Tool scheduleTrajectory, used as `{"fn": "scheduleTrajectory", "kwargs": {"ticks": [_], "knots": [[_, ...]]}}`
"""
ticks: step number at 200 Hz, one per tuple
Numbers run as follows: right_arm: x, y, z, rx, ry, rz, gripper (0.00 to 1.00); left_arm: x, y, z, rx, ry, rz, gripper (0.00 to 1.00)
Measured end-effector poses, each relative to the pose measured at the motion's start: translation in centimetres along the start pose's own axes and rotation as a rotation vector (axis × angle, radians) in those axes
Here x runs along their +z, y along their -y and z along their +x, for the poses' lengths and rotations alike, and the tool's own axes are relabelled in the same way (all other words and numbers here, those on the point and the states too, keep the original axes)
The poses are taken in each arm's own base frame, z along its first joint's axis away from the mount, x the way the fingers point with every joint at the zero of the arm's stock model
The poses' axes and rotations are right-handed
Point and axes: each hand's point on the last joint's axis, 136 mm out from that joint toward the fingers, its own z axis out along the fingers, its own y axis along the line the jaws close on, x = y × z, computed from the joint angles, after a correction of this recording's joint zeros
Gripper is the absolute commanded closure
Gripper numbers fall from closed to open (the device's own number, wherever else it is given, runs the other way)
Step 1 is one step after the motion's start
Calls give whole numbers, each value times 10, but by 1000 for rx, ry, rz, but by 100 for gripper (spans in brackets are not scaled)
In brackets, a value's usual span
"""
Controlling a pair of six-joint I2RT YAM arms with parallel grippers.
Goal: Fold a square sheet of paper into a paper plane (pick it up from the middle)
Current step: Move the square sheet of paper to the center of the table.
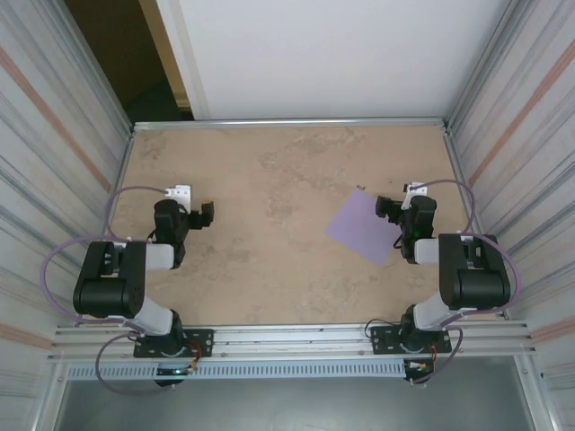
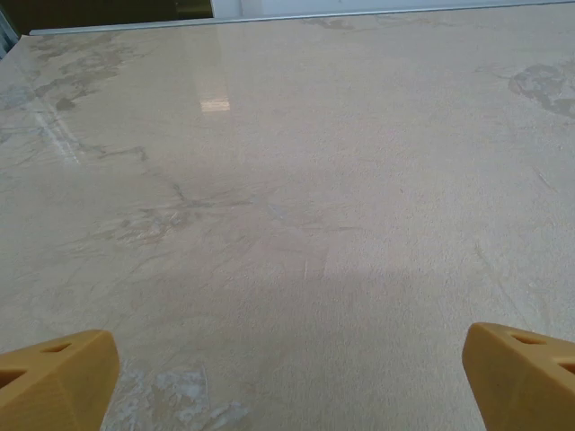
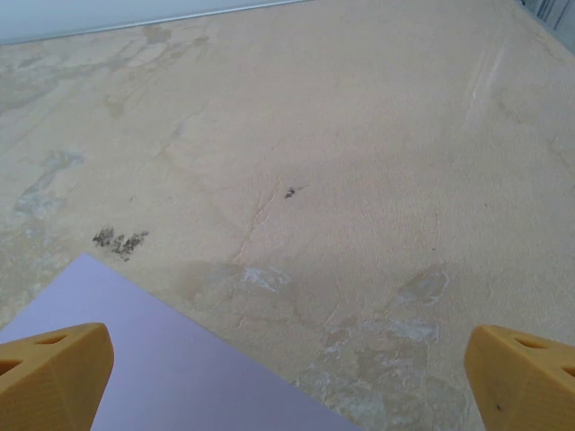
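The square sheet of paper [image 1: 362, 226] is lavender and lies flat and unfolded on the table, right of centre, turned like a diamond. My right gripper [image 1: 387, 207] hovers at its right corner, open and holding nothing. In the right wrist view the sheet [image 3: 153, 364] fills the lower left, running under the left yellow fingertip [image 3: 54, 373], and the right gripper [image 3: 287, 386] stands wide apart over the paper's edge. My left gripper [image 1: 206, 215] is far off on the left side of the table, open and empty. In the left wrist view the left gripper [image 2: 287, 386] has bare table between its fingertips [image 2: 521, 373].
The beige mottled tabletop [image 1: 269, 180] is boxed in by corrugated metal walls [image 1: 54, 153] left and right and a white panel [image 1: 323, 54] at the back. A metal rail [image 1: 296, 341] runs along the near edge by the arm bases.
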Motion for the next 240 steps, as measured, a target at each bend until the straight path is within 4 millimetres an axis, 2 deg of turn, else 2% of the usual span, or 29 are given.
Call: {"fn": "scheduleTrajectory", "kwargs": {"ticks": [209,222,240], "knots": [[-2,2,1,2,-12,3,1,-1,0,-1,0,7,-1,1],[-8,2,-4,2,-16,7,1,-4,-2,-3,-1,11,-10,1],[-22,1,-24,3,15,11,1,-13,-9,-13,-7,30,-47,1]]}}
